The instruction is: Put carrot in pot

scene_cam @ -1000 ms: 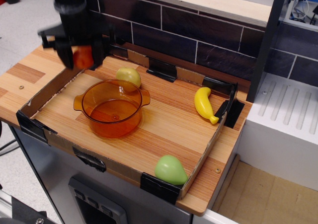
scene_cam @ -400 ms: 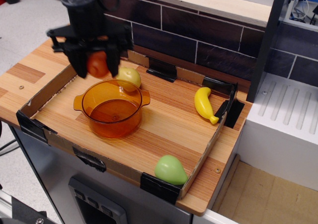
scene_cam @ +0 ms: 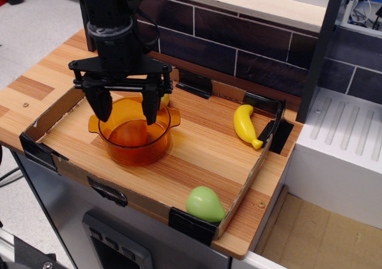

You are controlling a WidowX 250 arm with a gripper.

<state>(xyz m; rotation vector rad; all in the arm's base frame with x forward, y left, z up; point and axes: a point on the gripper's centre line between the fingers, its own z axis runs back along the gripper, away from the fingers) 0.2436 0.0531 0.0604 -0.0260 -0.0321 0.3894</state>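
Claw [scene_cam: 126, 107], a moment ago pinching the carrot [scene_cam: 127, 133] above the pot [scene_cam: 135, 132], now hangs spread, with the carrot seemingly dropped inside, task essentially done.
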